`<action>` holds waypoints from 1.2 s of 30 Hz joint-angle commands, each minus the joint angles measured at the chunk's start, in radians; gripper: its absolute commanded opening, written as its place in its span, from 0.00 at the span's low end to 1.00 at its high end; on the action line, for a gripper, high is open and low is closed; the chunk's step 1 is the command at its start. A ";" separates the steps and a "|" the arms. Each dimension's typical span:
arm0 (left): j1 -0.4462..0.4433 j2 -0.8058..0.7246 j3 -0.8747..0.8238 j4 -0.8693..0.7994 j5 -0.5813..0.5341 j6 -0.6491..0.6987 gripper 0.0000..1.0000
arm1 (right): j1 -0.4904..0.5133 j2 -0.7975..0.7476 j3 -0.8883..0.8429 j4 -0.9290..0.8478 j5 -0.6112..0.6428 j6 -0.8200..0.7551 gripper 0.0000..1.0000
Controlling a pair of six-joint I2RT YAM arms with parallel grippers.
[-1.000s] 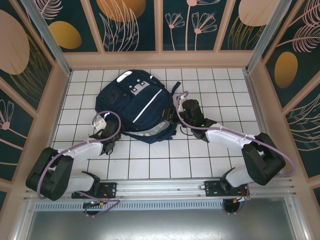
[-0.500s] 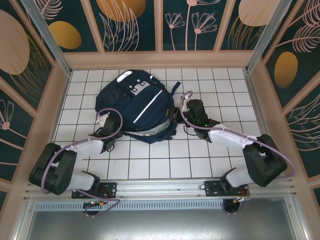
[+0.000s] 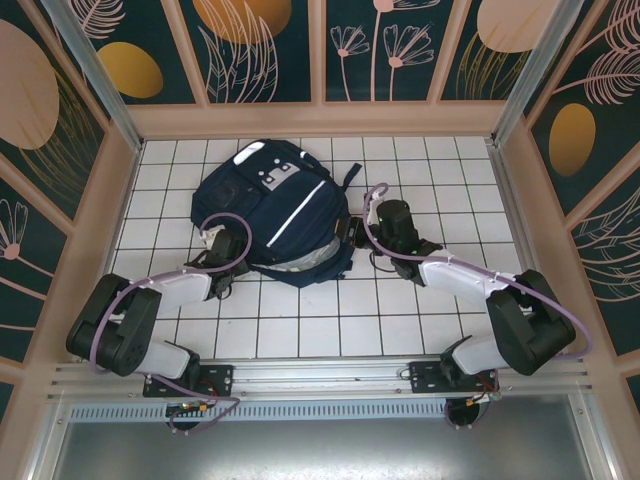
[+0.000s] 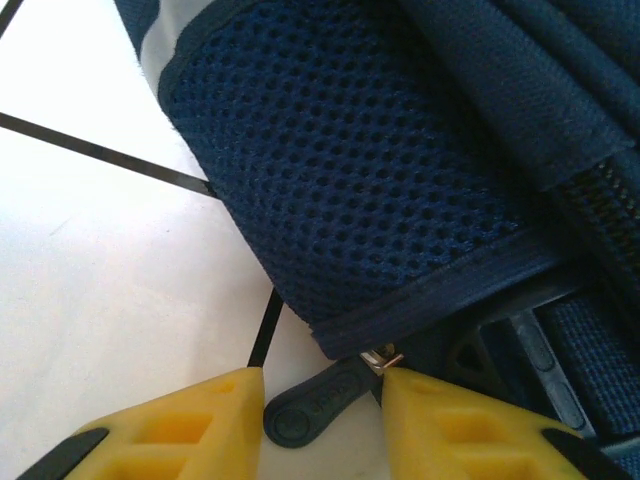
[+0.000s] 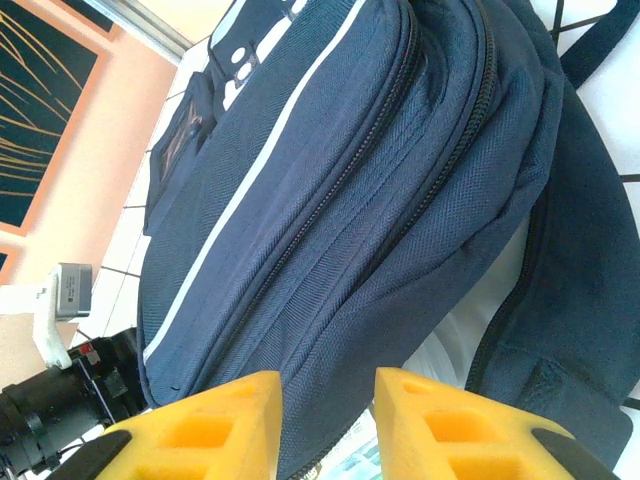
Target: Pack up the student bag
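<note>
Surface (image 3: pixel 400 310): white tiles, dark grid lines.
Room: we see teal walls (image 3: pixel 265 60) with leaf patterns, framed in peach.
Student bag (image 3: pixel 275 215): lying on the surface, far middle.
Left jaws: open, a zipper pull (image 4: pixel 310 408) between them.
Right jaws: open at the bag's right side, possibly touching the fabric.

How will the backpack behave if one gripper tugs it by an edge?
Probably floppy: the backpack is soft, creased fabric, so a tugged edge likely stretches before the bulk follows. It lies flat and wide on the table, so rolling or tipping seems unlikely. Its mesh side pocket looks grippy rather than slick.
</note>
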 commanded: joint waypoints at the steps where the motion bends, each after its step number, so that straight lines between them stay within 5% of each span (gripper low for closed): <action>1: 0.004 0.027 0.025 -0.001 0.053 0.019 0.33 | -0.009 -0.014 -0.013 0.048 -0.026 -0.014 0.31; 7: 0.003 -0.035 -0.006 0.003 0.159 0.003 0.20 | -0.013 -0.012 -0.017 0.055 -0.026 -0.013 0.31; 16: -0.020 -0.164 -0.127 0.113 0.420 -0.114 0.20 | -0.016 0.009 -0.005 0.066 -0.031 -0.009 0.32; 26: -0.200 -0.179 -0.121 0.184 0.420 -0.225 0.24 | -0.024 0.017 0.009 0.043 0.002 -0.016 0.32; 32: -0.227 -0.229 -0.085 0.101 0.342 -0.237 0.47 | -0.015 -0.062 -0.019 0.008 0.077 -0.019 0.40; 36: -0.228 -0.339 -0.078 0.041 0.286 -0.220 0.42 | 0.029 -0.142 -0.045 -0.042 0.175 -0.047 0.43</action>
